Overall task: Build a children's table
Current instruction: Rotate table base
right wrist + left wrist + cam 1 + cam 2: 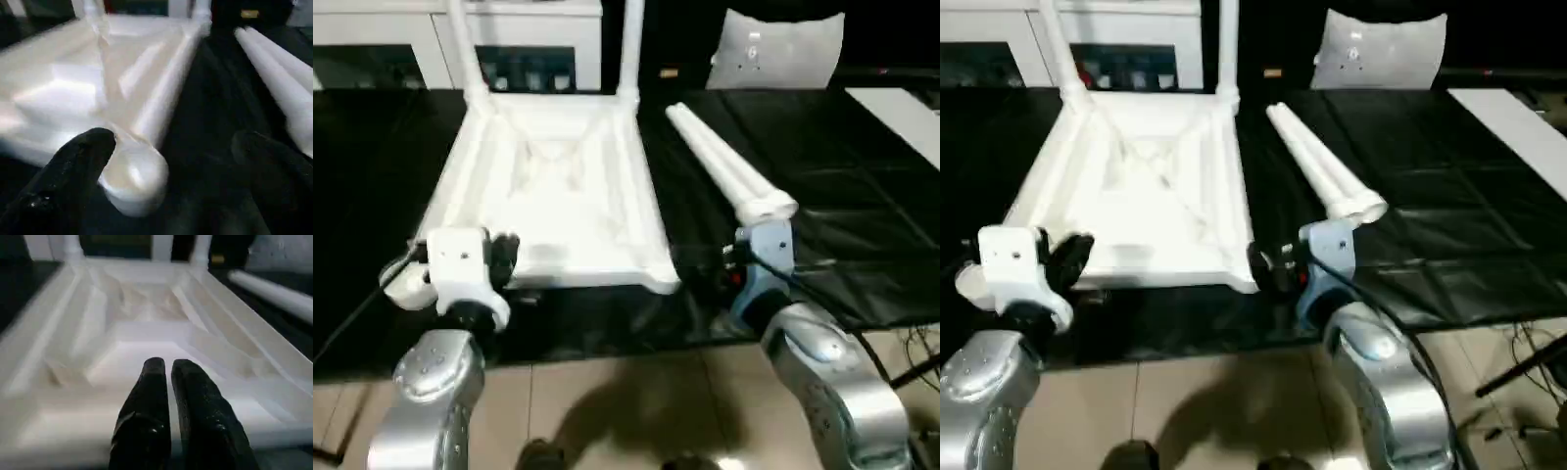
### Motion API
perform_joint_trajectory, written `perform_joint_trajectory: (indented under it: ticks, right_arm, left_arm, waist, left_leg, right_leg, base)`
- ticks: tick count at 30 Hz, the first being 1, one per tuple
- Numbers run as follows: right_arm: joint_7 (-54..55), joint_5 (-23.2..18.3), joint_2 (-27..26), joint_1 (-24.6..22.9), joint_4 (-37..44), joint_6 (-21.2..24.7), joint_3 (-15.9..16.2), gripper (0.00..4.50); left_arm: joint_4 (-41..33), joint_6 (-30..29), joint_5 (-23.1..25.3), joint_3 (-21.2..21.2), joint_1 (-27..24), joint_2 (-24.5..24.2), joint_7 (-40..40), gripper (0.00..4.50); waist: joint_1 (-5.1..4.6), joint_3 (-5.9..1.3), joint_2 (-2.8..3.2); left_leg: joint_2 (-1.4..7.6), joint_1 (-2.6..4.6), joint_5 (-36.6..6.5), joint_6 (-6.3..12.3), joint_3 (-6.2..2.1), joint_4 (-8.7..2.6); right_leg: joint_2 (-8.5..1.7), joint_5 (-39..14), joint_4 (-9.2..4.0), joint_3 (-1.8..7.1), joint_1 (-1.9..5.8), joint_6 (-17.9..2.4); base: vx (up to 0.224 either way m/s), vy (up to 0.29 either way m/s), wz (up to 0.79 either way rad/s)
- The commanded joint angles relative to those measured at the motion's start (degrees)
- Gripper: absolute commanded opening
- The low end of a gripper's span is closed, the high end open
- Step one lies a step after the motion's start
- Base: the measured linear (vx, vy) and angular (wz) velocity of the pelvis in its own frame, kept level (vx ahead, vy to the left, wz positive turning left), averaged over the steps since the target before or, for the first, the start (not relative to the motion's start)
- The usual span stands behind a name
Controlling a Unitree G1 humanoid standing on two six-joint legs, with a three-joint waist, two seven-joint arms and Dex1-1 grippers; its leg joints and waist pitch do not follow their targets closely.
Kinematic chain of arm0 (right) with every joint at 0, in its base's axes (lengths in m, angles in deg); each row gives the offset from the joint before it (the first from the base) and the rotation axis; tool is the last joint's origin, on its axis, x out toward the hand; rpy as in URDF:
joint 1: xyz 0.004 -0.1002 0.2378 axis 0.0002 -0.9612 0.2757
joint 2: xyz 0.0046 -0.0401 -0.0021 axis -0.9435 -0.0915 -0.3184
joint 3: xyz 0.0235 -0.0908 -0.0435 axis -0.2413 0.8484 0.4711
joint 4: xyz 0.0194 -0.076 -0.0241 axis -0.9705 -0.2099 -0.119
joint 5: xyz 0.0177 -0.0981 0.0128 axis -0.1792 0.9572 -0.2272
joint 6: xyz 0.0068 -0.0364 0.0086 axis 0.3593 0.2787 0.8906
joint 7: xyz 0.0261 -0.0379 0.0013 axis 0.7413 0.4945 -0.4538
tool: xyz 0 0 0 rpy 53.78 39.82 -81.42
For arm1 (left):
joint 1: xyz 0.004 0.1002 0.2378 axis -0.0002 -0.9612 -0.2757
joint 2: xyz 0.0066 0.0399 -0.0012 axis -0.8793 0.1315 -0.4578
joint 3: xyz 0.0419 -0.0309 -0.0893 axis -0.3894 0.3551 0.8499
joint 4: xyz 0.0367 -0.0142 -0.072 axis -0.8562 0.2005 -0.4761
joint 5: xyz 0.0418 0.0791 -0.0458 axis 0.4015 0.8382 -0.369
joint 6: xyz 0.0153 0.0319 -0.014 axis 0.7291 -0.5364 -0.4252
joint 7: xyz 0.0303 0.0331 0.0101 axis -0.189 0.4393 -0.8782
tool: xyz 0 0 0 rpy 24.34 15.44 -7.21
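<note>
My left gripper (167,369) hangs at the near edge of the upturned top (553,186), jaws nearly together with a thin gap, holding nothing; the ribbed underside spreads out just ahead of the tips. My right gripper (171,147) has its jaws wide apart, and the near right corner socket (134,176) sits between them, touching or almost touching one finger (80,159); I cannot tell which.

The top lies ribs-up on the black tabletop (862,245). Just beyond my right jaws, to their outer side, two loose legs (729,166) lie side by side, touching, thick ends towards me. At the far corners two legs already stand upright in their sockets (628,49).

I judge the plastic light and stiff but smooth, so a leg may slip or roll in a loose pinch. I would take a leg near its thick end, across the tube, where the jaws span it and the threaded end stays easy to steer into a socket. The top looks light enough to slide when a leg is twisted in, so it wants pinning by its rim or a rib, not the glossy rounded corner.
</note>
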Motion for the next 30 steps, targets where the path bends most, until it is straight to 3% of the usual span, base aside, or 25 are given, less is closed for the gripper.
perform_joint_trajectory:
  ticks: [1,2,3,4,5,6,7,8,9,10,12,13,14,15,16,18,20,21,23,27,29,30]
  right_arm:
    - [1.1,-0.1,-1.1,-0.4,0.8,0.7,-0.6,4.50]
    - [1.2,-0.1,-1.2,-0.5,0.8,0.8,-0.7,4.50]
    - [0.9,-0.5,-1.4,-1.2,0.6,0.0,-0.8,4.50]
    - [0.7,-0.4,-1.4,-1.5,0.3,-1.1,-0.6,4.50]
    - [0.5,-0.4,-1.4,-1.6,0.2,-1.7,-0.3,4.50]
    - [0.2,-0.4,-1.3,-1.8,-0.1,-2.4,-0.1,4.50]
    - [-0.2,-0.6,-1.5,-2.2,-0.4,-3.7,0.2,4.50]
    - [-0.7,-1.1,-1.6,-2.5,-0.6,-4.6,0.2,4.50]
    - [-1.1,-1.5,-1.6,-2.8,-0.8,-5.3,0.2,4.50]
    - [-1.5,-1.3,-1.0,-3.0,-1.0,-5.9,0.6,4.50]
    - [-2.2,-0.9,-0.3,-3.4,-1.3,-7.0,1.2,4.50]
    - [-2.4,-0.6,-0.2,-3.5,-1.5,-7.6,1.3,4.50]
    - [-2.6,-0.6,-0.2,-3.6,-1.5,-7.8,1.2,4.50]
    - [-2.9,-0.8,-0.2,-3.4,-1.3,-8.2,1.1,4.50]
    - [-3.0,-1.0,-0.2,-3.3,-1.1,-8.4,1.1,4.50]
    - [-4.0,0.2,1.7,-4.2,-0.6,-10.1,1.8,4.50]
    - [-3.7,0.0,1.5,-4.5,-0.4,-10.3,1.3,4.50]
    - [-3.4,-0.1,1.5,-5.0,0.0,-10.2,1.0,4.50]
    - [-3.3,-0.4,1.6,-5.8,0.7,-10.0,0.9,4.50]
    - [-2.2,-0.2,1.3,-6.6,1.4,-8.4,0.6,4.50]
    - [-2.0,-0.3,1.4,-6.7,1.5,-8.8,0.7,4.50]
    - [-2.1,-0.1,1.7,-6.8,1.3,-9.4,0.9,4.50]
  left_arm:
    - [-2.4,-0.1,0.0,-0.3,-0.1,-0.1,-0.7,0.78]
    - [-2.6,0.1,-0.3,-0.2,-0.2,0.1,-0.7,0.78]
    - [-2.6,0.3,0.4,-0.7,-0.6,-0.5,-0.7,0.78]
    - [-2.3,0.9,0.6,-1.3,-1.1,-0.9,-0.3,0.78]
    - [-2.2,1.3,0.6,-1.7,-1.3,-1.0,-0.1,0.78]
    - [-1.9,1.5,0.5,-1.9,-1.6,-0.8,-0.2,0.78]
    - [-1.6,2.4,0.2,-2.3,-1.9,-0.9,0.4,0.78]
    - [-1.3,3.1,0.7,-2.8,-2.3,-1.4,0.7,0.78]
    - [-1.1,3.8,1.6,-3.2,-2.5,-1.9,0.6,0.78]
    - [-1.0,4.7,1.8,-2.6,-2.8,-1.5,0.2,0.78]
    - [-0.9,4.8,2.0,-1.8,-3.4,-1.2,-0.9,0.78]
    - [-0.7,5.4,1.9,-1.7,-3.7,-1.6,-0.8,0.78]
    - [-0.7,5.7,1.3,-1.7,-3.9,-1.8,-0.2,0.78]
    - [-0.7,6.8,1.0,-1.7,-4.2,-1.9,0.1,0.78]
    - [-0.6,7.6,0.9,-1.7,-4.3,-2.0,0.2,0.78]
    - [-0.3,9.7,2.2,-3.7,-6.3,-4.5,1.9,0.78]
    - [-0.2,11.0,1.9,-3.4,-6.5,-4.0,1.7,0.78]
    - [-0.4,11.5,1.5,-3.5,-6.6,-3.5,1.8,0.78]
    - [-0.6,12.4,1.1,-3.9,-7.0,-3.1,2.0,0.78]
    - [-0.2,11.7,-0.2,-3.9,-6.9,-2.0,2.0,0.78]
    - [-0.1,12.7,0.9,-4.3,-6.6,-3.1,1.4,0.78]
    - [0.3,14.4,3.1,-5.1,-6.4,-4.8,1.3,0.78]
  waist:
    - [1.59,-2.46,-1.40]
    - [1.01,-2.45,-1.50]
    - [1.06,-3.35,0.42]
    - [0.51,-3.45,1.07]
    - [0.62,-3.41,1.50]
    - [0.04,-3.44,1.34]
    - [0.04,-3.21,1.37]
    - [0.28,-3.78,1.54]
    - [0.23,-3.56,1.66]
    - [0.14,-3.55,1.53]
    - [0.08,-3.93,2.11]
    - [-0.11,-3.89,2.46]
    - [-0.20,-3.98,2.42]
    - [-0.19,-4.20,2.76]
    - [-0.28,-5.05,2.84]
    - [-0.20,-5.31,3.40]
    - [-0.40,-5.28,2.90]
    - [-0.55,-5.19,2.70]
    - [-0.31,-5.11,2.91]
    - [-0.70,-4.72,2.92]
    - [-0.71,-4.42,2.86]
    - [-0.78,-4.36,2.50]
  left_leg:
    - [-2.88,-0.69,-2.4,1.56,0.44,-4.35]
    - [-2.60,-0.30,-2.7,1.96,0.02,-5.62]
    - [-0.61,1.34,-3.0,3.10,-0.83,-7.98]
    - [-0.51,1.08,-5.4,3.68,-1.55,-8.79]
    - [0.46,2.23,-6.9,3.29,-1.49,-9.19]
    - [1.18,2.84,-8.1,3.34,-1.06,-9.66]
    - [1.68,2.51,-8.5,2.80,-0.80,-10.31]
    - [1.86,2.90,-8.6,2.75,-0.66,-10.30]
    - [2.04,3.69,-9.6,2.56,-0.11,-10.41]
    - [2.08,3.17,-8.8,2.19,0.24,-10.71]
    - [2.96,3.52,-10.4,1.74,0.01,-11.03]
    - [3.57,3.87,-12.1,1.41,-0.24,-11.30]
    - [3.81,3.72,-12.2,1.34,-0.45,-11.55]
    - [4.03,3.56,-11.9,1.28,-0.67,-11.68]
    - [4.50,3.27,-8.3,1.86,-0.87,-11.59]
    - [4.46,3.11,-4.9,2.49,-0.83,-11.17]
    - [4.11,2.83,-3.7,3.36,-0.45,-11.03]
    - [4.01,2.81,-3.8,3.48,-0.27,-11.07]
    - [3.90,2.81,-5.2,3.84,-0.05,-11.15]
    - [4.07,2.99,-8.0,2.96,0.07,-11.53]
    - [3.66,3.13,-9.8,2.52,0.30,-11.49]
    - [3.40,3.12,-10.3,2.54,0.38,-11.50]
  right_leg:
    - [-8.43,-25.3,-11.31,8.67,2.95,14.1]
    - [-8.25,-22.6,-11.27,7.86,3.45,15.8]
    - [-8.33,-15.6,-12.07,6.06,3.59,13.3]
    - [-6.56,-17.8,-12.15,4.34,3.49,13.6]
    - [-6.47,-18.9,-12.76,4.08,2.58,12.3]
    - [-6.37,-19.2,-13.44,3.23,2.77,9.7]
    - [-6.49,-19.3,-13.64,2.56,3.10,7.7]
    - [-6.76,-19.5,-13.84,2.45,3.20,7.2]
    - [-7.09,-21.2,-14.52,2.35,2.71,6.0]
    - [-7.09,-20.4,-14.34,2.00,3.41,5.2]
    - [-7.29,-20.2,-14.06,1.79,3.31,4.4]
    - [-7.64,-18.9,-13.99,1.98,3.21,3.0]
    - [-7.76,-17.3,-13.65,2.04,3.52,2.2]
    - [-7.96,-15.3,-13.29,2.12,3.80,1.4]
    - [-8.14,-6.6,-12.11,2.35,4.18,-1.1]
    - [-8.25,0.8,-11.21,2.50,4.13,-2.8]
    - [-8.44,3.8,-11.03,2.51,4.37,-3.6]
    - [-8.45,3.6,-11.05,2.52,4.36,-3.8]
    - [-8.80,-1.2,-11.56,2.42,4.48,-4.1]
    - [-8.61,-7.3,-12.05,2.52,4.11,-3.3]
    - [-8.71,-11.7,-12.71,2.64,3.91,-2.7]
    - [-8.55,-14.2,-13.07,2.61,3.88,-1.7]
  base:
    - [0.014,-0.186,-0.07]
    - [-0.031,-0.153,0.09]
    - [-0.044,-0.116,-0.05]
    - [-0.044,-0.116,-0.05]
    - [-0.047,-0.098,0.01]
    - [-0.018,-0.057,0.08]
    - [-0.018,-0.057,0.08]
    - [0.000,0.000,0.00]
    - [0.000,0.000,0.00]
    - [0.000,0.000,0.00]
    - [0.000,0.000,0.00]
    - [0.000,0.000,0.00]
    - [0.050,0.059,0.03]
    - [0.045,0.060,0.00]
    - [0.045,0.060,0.00]
    - [0.000,0.000,0.00]
    - [0.000,0.000,0.00]
    - [0.000,0.000,0.00]
    - [0.000,0.000,0.00]
    - [0.000,0.000,0.00]
    - [0.000,0.000,0.00]
    - [0.000,0.000,0.00]
